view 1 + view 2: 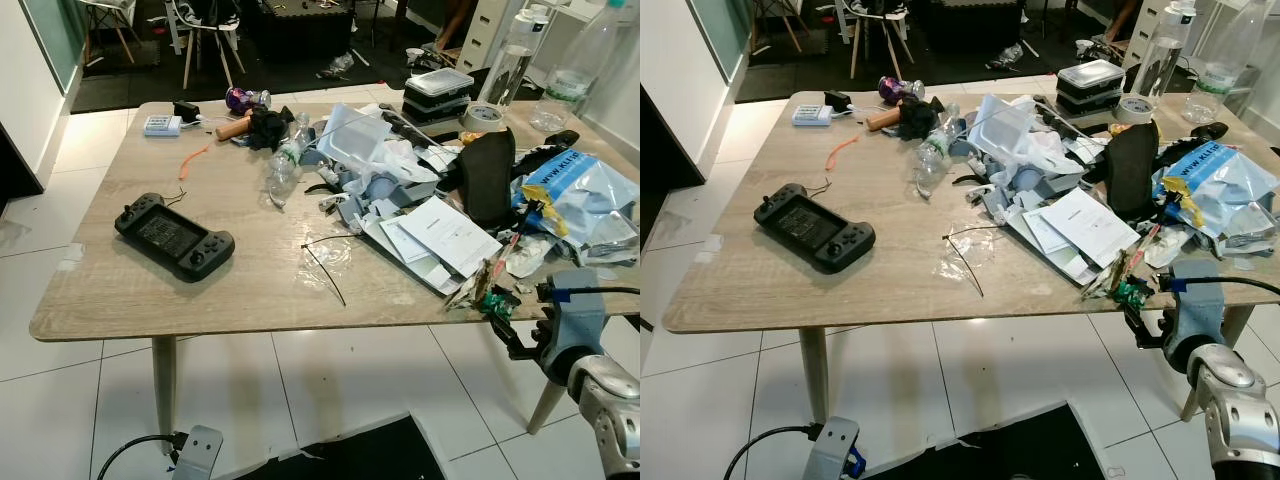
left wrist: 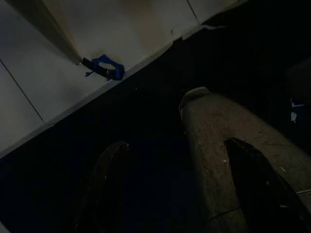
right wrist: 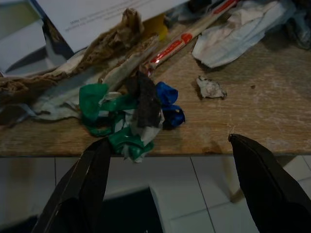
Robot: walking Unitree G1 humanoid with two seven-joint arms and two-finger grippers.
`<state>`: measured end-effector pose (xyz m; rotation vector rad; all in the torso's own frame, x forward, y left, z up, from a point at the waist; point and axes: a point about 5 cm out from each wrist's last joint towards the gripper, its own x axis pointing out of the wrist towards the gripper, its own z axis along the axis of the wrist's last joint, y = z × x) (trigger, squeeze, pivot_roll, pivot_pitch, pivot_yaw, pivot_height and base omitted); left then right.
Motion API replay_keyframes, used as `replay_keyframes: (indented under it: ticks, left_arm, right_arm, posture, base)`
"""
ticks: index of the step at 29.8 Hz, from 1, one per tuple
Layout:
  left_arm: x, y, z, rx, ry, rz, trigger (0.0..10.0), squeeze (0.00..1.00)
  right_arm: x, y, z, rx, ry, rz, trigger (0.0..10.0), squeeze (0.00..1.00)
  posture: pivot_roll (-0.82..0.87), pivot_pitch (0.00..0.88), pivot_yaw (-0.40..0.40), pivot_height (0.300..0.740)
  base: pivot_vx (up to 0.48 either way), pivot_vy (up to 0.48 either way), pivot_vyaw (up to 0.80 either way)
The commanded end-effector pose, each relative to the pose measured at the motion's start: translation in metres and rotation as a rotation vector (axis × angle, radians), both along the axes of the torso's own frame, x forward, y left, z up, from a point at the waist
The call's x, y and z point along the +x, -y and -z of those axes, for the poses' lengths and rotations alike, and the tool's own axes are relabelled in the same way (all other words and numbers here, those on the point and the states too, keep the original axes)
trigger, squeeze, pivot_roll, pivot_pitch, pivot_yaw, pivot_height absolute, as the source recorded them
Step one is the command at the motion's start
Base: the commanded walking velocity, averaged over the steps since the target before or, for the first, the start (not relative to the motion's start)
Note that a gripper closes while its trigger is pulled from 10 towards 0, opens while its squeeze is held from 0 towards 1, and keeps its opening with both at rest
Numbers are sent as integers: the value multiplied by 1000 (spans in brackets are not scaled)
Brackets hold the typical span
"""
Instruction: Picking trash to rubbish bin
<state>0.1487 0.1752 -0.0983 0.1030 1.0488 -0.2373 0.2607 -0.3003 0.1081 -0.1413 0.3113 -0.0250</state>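
Left eye view: the crumpled green wrapper [image 1: 494,300] lies at the near edge of the wooden worktop [image 1: 250,270], at the front of the clutter of papers and bags. The right pincer [image 1: 517,337] hangs just off that edge, close to the wrapper. A black game controller [image 1: 174,235] rests well apart from the wrapper, toward the worktop's other end.

Right eye view: the same wad sits beside a red-and-white stick [image 1: 1143,245] and below a printed sheet [image 1: 1087,226]. A blue plastic bag [image 1: 1215,180] bulges behind it.

Left wrist view: very dark; the left pincer [image 2: 177,191] hangs idle over a black mat, its fingers set apart with nothing between them. A small blue clip [image 2: 104,68] lies on pale floor tile.

Right wrist view: the right pincer stands wide, empty, fingers either side of the wrapper, not yet touching. The wad is thin foil or film, green with a blue fold and a dark strip, crinkled and bunched. It looks nearly weightless, soft and springy, likely to slip or flatten; I judge the thick central knot the best hold, squeezed across its bulk, clear of the torn brown paper [image 3: 104,41] just beside it.
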Motion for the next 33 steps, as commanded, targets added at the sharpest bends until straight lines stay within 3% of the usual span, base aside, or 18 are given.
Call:
replay_keyframes:
  ticks: [1,8,15,23,25,27,30,33]
  left_arm:
    - [-13,-3,5,12,-54,24,10000,0]
    - [-13,-4,5,15,-52,21,10000,0]
    - [-14,-4,5,14,-55,17,10000,0]
    - [-14,-6,5,17,-55,14,10000,0]
    - [-15,-6,5,18,-55,14,10000,0]
    - [-15,-6,5,18,-55,14,10000,0]
    - [-15,-7,5,18,-56,14,10000,0]
    - [-14,-7,5,20,-54,16,10000,0]
  right_arm:
    - [-3,-3,7,23,11,-15,10000,0]
    - [-1,-23,21,162,59,-102,10000,0]
    - [1,-30,29,232,94,-124,10000,0]
    - [4,-20,31,206,85,-77,10000,0]
    - [5,-6,29,159,83,-16,10000,0]
    - [5,-6,29,159,83,-16,10000,0]
    - [8,7,28,125,89,36,10000,0]
    - [13,5,28,123,93,27,10000,0]
  posture:
    - [-69,88,13,740]
    - [-62,89,15,740]
    - [-62,89,15,740]
    - [-54,88,12,740]
    - [-52,84,9,740]
    - [-52,84,9,740]
    - [-51,79,9,740]
    - [-51,79,9,740]
  base:
    - [0,0,0]
    - [0,0,0]
    - [0,0,0]
    - [0,0,0]
    - [0,0,0]
    - [0,0,0]
    - [0,0,0]
    - [0,0,0]
